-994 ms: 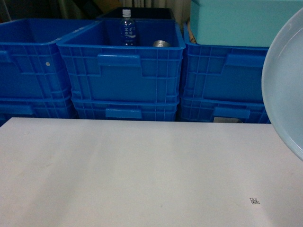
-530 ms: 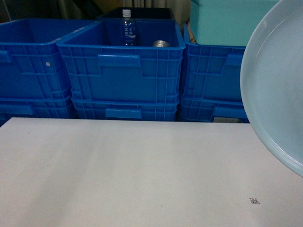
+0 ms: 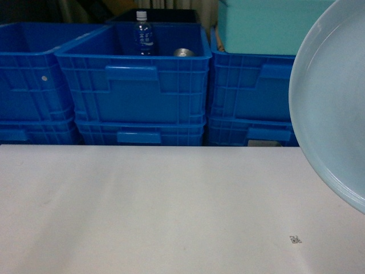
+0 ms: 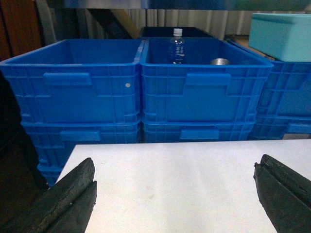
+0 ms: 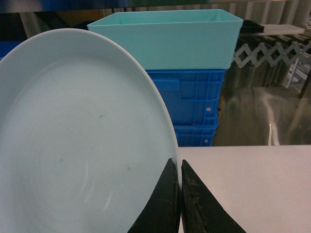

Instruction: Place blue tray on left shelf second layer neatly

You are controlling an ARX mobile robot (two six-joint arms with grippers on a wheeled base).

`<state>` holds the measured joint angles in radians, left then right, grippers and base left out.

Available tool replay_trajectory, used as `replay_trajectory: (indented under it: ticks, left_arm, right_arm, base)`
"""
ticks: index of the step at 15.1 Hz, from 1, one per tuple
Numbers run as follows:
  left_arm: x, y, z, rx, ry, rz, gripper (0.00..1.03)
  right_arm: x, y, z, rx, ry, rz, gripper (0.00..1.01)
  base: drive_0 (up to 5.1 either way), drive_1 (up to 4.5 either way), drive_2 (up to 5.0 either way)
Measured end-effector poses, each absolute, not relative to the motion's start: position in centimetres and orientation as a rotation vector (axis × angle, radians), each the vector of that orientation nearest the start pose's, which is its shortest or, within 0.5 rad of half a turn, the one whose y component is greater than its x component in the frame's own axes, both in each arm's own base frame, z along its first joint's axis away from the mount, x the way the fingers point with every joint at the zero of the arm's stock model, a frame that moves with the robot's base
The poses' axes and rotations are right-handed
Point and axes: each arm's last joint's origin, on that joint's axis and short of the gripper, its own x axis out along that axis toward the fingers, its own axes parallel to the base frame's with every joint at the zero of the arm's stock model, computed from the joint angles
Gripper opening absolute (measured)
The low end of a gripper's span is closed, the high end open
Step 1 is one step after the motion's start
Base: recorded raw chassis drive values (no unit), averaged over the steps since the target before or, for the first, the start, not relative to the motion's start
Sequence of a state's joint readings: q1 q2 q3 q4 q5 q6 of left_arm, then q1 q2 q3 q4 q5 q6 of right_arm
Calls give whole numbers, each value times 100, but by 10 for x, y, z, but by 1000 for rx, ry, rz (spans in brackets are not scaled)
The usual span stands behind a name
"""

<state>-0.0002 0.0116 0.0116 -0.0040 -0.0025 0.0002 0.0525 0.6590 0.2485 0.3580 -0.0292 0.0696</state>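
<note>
The blue tray (image 3: 333, 108) is a pale round dish held up on edge at the right of the head view, above the white table (image 3: 142, 211). In the right wrist view the blue tray (image 5: 77, 145) fills the left half, and my right gripper (image 5: 180, 167) is shut on its rim, one finger on each face. My left gripper (image 4: 175, 165) hangs open over the table with nothing between its fingers (image 4: 73, 194). Neither gripper shows in the head view. I cannot make out the left shelf second layer in any view.
Stacked dark-blue crates (image 3: 137, 85) line the table's far edge. The middle one holds a bottle (image 3: 142, 34) and a metal can (image 3: 182, 52). A turquoise box (image 3: 256, 25) sits on the right stack. A small printed marker (image 3: 295, 239) lies on the table.
The tray swung left, further into the head view, then held still. In the last half second the crates and the table marker slid a little left in that view.
</note>
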Motion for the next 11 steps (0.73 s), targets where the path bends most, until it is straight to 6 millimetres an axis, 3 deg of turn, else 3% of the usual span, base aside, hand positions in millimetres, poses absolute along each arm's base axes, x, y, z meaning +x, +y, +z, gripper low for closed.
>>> replay_trajectory:
  ticks: [11]
  left_arm:
    - [98,0,166,1,4,0,98]
  right_arm:
    - [156,9,217,69,58,75,2]
  base:
    - [-161,-161,-161]
